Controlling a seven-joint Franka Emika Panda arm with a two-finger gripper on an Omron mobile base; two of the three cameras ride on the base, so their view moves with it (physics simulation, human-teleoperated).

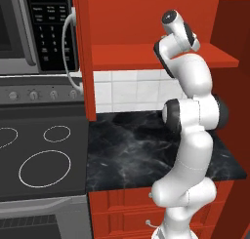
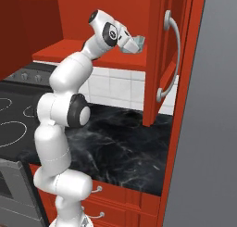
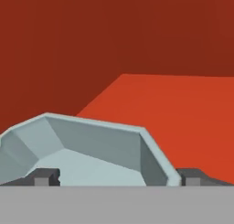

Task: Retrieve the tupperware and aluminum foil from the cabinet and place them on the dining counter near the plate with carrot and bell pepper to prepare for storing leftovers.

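Directly ahead of the wide-open gripper, between its fingertips, the tupperware lies crosswise on the cabinet shelf.

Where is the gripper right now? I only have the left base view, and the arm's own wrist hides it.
Observer: In the right base view the gripper is over the cabinet shelf, right at the tupperware.
Operator: Jaws closed on it?
Observer: No. The hand view shows them wide open, with the tub just ahead of the finger tips.
Operator: Is the door clear?
Observer: The cabinet door stands open, on the arm's right.
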